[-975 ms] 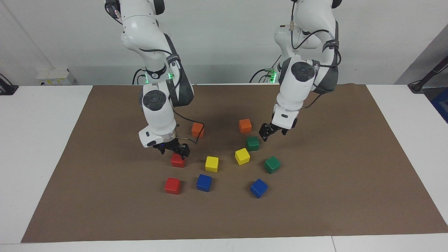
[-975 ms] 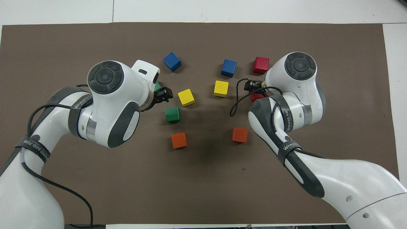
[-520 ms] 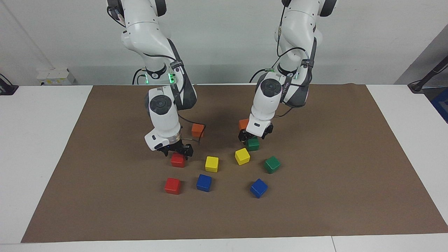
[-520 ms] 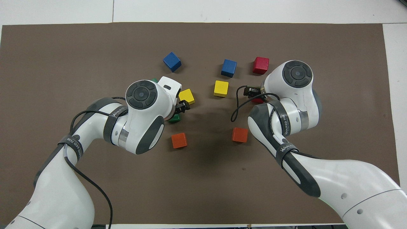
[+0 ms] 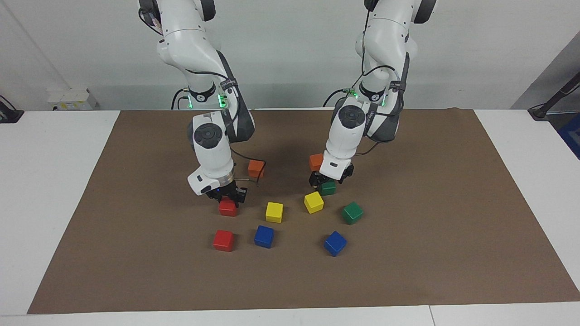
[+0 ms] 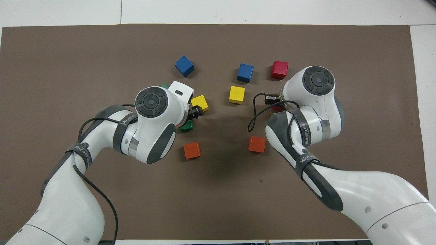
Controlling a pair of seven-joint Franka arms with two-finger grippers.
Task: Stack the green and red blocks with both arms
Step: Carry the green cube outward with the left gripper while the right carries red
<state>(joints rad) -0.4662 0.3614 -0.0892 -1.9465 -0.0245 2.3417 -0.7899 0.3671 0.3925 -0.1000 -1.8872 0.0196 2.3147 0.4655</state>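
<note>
The right hand was clamped shut on the red block nearer the robots, which sat on the brown mat covering the table. The left hand sat down over the nearer green block; whether it gripped yet could not be told. The other red block and green block lay farther out. These cubes looked light, rigid and matte, best pinched across two flat opposite faces.
</note>
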